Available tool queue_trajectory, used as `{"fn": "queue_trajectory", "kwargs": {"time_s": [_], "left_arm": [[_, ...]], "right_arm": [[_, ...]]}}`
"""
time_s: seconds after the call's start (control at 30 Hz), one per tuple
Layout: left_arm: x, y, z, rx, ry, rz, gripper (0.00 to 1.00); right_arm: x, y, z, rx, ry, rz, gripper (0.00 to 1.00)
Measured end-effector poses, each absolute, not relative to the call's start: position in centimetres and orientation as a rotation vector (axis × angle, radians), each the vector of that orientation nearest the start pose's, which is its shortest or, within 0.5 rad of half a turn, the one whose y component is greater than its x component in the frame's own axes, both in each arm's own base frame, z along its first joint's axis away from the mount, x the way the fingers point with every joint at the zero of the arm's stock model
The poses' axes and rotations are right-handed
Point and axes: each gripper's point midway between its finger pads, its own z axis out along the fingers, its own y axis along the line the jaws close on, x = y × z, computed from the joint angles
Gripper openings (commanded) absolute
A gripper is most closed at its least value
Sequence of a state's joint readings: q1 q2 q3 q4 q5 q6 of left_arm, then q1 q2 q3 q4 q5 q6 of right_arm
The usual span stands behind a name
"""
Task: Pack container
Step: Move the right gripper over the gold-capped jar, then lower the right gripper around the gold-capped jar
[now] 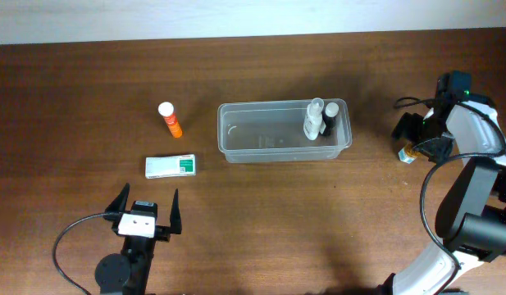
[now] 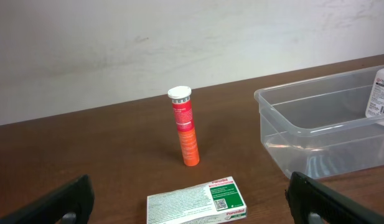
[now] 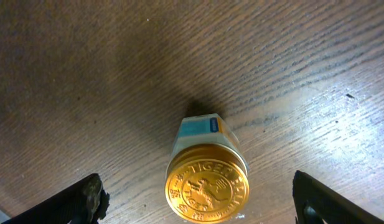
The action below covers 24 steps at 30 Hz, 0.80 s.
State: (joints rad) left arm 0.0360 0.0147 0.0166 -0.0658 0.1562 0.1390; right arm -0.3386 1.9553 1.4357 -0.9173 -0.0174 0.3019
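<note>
A little jar with "TIGER" on its gold lid sits untouched inside the wide-open right pincer, a "Panadol" box lies near the wide-open left pincer, and the clear container lies long-ways left to right mid-worktop, two small bottles standing at its right end.
</note>
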Motion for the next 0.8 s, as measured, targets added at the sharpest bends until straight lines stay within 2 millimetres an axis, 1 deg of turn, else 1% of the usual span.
{"fn": "queue_trajectory", "kwargs": {"time_s": [0.27, 0.33, 0.53, 0.57, 0.63, 0.8], "left_arm": [[24.5, -1.8, 16.2, 0.203, 1.621, 0.007, 0.99], [24.5, -1.8, 16.2, 0.203, 1.621, 0.007, 0.99], [24.5, -1.8, 16.2, 0.203, 1.621, 0.007, 0.99], [24.5, -1.8, 16.2, 0.203, 1.621, 0.007, 0.99], [24.5, -1.8, 16.2, 0.203, 1.621, 0.007, 0.99], [24.5, -1.8, 16.2, 0.203, 1.621, 0.007, 0.99]], "right_arm": [[37.4, -12.9, 3.3, 0.946, 2.875, 0.022, 0.84], [37.4, -12.9, 3.1, 0.943, 2.878, 0.021, 0.80], [37.5, -13.1, 3.0, 0.932, 2.878, 0.003, 0.79], [37.5, -13.2, 3.0, 0.931, 2.876, -0.002, 0.76], [37.5, -13.2, 3.0, 0.930, 2.877, -0.003, 0.74], [37.5, -13.2, 3.0, 0.927, 2.877, -0.003, 0.74]]}}
